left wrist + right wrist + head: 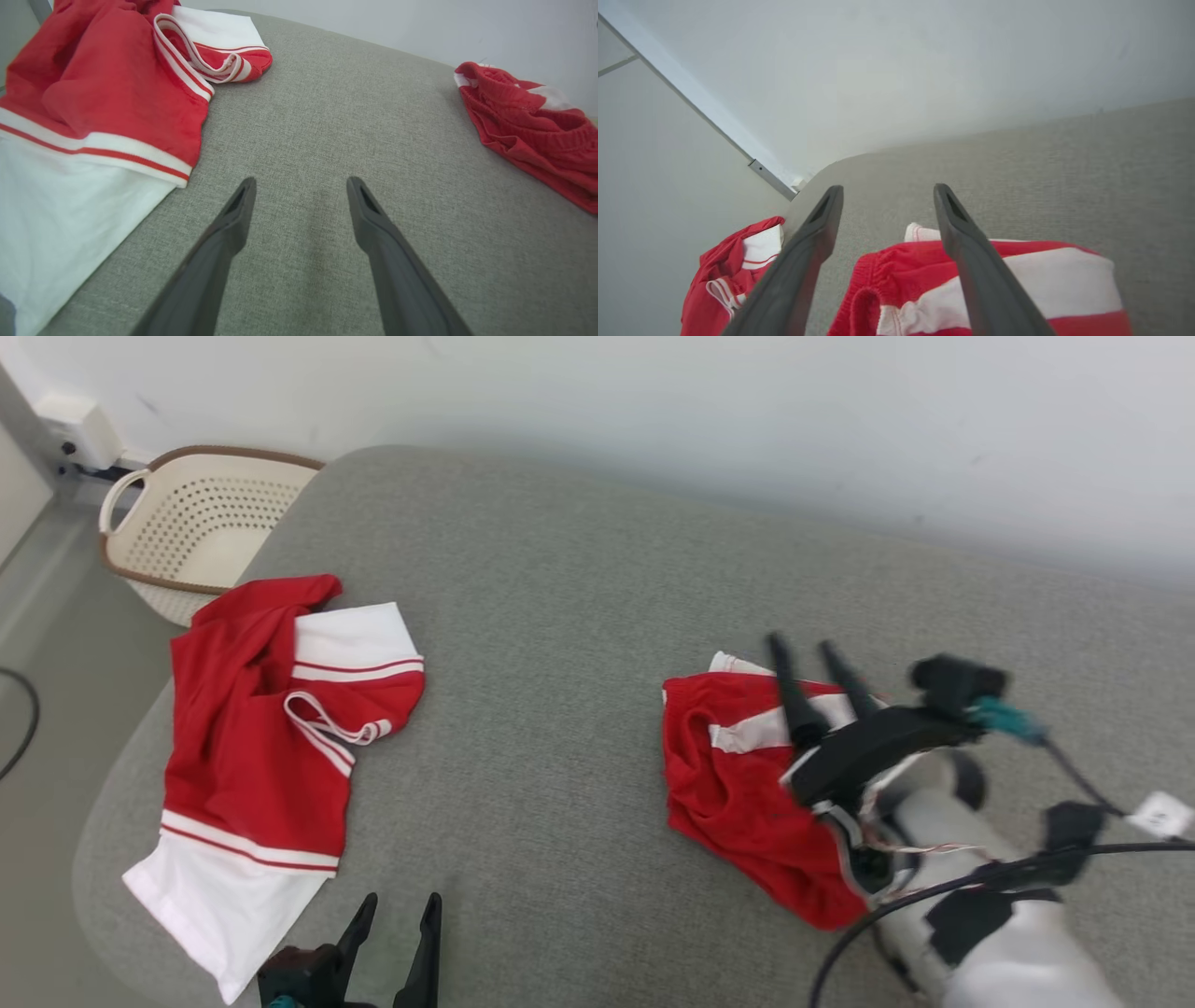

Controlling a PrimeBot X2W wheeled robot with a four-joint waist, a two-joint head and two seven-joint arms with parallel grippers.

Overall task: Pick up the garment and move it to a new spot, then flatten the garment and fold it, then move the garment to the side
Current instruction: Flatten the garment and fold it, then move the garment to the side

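- While your right gripper gapes empty above the crumpled red garment at right, a shallow pinch may lift one layer only.
- Your left gripper, open and empty, could snag the left shirt.

Crumpled red-and-white garment lies on grey surface.

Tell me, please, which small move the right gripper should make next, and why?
Probably lower the right gripper onto an edge of the red shorts and pinch it, to pull them flat. Its jaws stand open above the shorts, holding nothing, and the shorts lie crumpled on the grey surface.
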